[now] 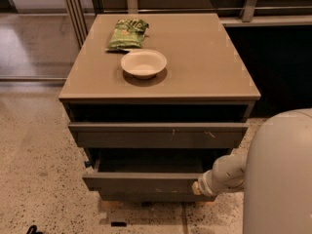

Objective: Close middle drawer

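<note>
The middle drawer [141, 182] stands pulled out partway from the grey-brown cabinet, with its dark inside showing behind its plain front. Above it is the top drawer [158, 135] with small pale scratches on its front, and below it the narrower lowest drawer front [151, 196]. My gripper [196, 188] is at the right end of the middle drawer's front, at the end of my white arm [226, 174]. It looks to be against the front panel.
On the cabinet top [204, 57] sit a white bowl [144, 63] and a green snack bag [127, 33]. My arm's large white body [280, 174] fills the lower right. Speckled floor [34, 155] lies to the left, and a dark wall with rails stands behind.
</note>
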Available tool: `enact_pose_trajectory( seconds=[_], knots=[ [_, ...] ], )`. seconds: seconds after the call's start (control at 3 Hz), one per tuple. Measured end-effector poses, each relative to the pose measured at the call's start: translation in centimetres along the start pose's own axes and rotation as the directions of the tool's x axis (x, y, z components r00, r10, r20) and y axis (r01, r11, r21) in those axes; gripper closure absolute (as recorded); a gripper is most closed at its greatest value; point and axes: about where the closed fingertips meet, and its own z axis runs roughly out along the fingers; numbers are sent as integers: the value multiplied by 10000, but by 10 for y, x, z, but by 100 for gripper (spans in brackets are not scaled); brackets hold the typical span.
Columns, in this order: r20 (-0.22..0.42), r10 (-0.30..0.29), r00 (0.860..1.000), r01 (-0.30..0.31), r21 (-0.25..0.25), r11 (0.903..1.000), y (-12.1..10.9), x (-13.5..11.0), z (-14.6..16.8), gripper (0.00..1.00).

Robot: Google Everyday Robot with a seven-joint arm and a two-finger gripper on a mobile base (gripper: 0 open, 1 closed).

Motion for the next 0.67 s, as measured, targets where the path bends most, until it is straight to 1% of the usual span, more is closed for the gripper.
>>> enact_pose_trajectory(
  seconds=[0.33, 0.67],
  knots=[
    [218, 117, 9997, -124, 357, 9993, -21, -15, 1, 100],
    [637, 300, 9975, -340, 616, 9975, -37, -31, -3, 100]
  ],
)
